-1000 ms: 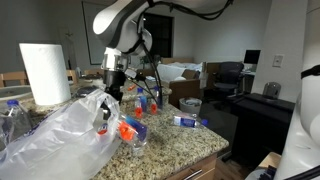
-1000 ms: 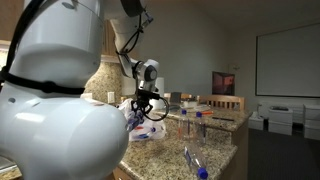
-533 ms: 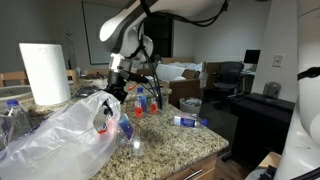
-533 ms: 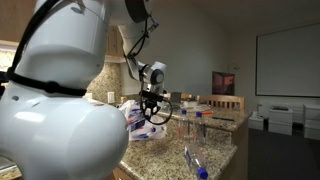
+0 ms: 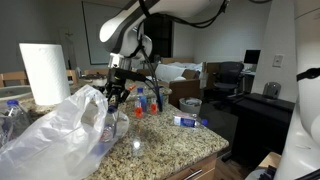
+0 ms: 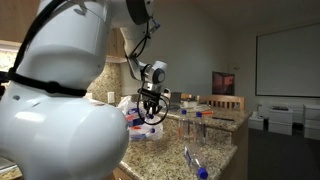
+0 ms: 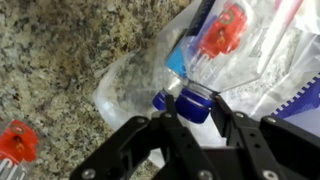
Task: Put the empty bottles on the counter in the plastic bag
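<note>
**Your hand holds a bottle by the bag**

Your hand (image 7: 197, 112) is squeezed narrow on a clear bottle (image 7: 193, 98) and grips it at its blue end. It hangs right at the edge of the big crinkly plastic bag (image 5: 55, 135), above the speckled counter (image 5: 170, 142). Through the bag you can see a red label (image 7: 224, 30). Other bottles stand up (image 6: 185, 122) on the counter. One bottle lies on its side (image 5: 188, 121), well apart from the bag.
</note>
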Robot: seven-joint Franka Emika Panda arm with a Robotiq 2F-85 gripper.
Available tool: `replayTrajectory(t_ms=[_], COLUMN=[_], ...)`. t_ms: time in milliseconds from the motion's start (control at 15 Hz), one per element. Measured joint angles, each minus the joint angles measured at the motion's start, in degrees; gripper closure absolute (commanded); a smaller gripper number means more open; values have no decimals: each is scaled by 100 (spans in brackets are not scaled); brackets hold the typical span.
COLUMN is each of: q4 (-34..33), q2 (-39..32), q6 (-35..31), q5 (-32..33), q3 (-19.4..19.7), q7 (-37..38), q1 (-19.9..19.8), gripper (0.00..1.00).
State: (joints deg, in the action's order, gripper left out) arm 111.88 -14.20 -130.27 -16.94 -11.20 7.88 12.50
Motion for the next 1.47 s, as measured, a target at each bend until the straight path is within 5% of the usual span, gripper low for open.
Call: replayTrajectory(t_ms=[333,400,600,667,867,1200,1467], q4=[7,-17,-40,-40,-38,259,522], q2=[-28,-10,-21,-33,-58,-295,-648], q6=[23,251,301,299,188,-1240,-2489], q5=[-4,-4,-4,-4,-50,-302,-297], q3=[132,150,160,156,167,208,269], q7=[1106,1085,1080,1080,1115,1938,3218], q1=[-7,-26,-27,-24,-25,-2,383], gripper=[85,60,60,85,85,85,85])
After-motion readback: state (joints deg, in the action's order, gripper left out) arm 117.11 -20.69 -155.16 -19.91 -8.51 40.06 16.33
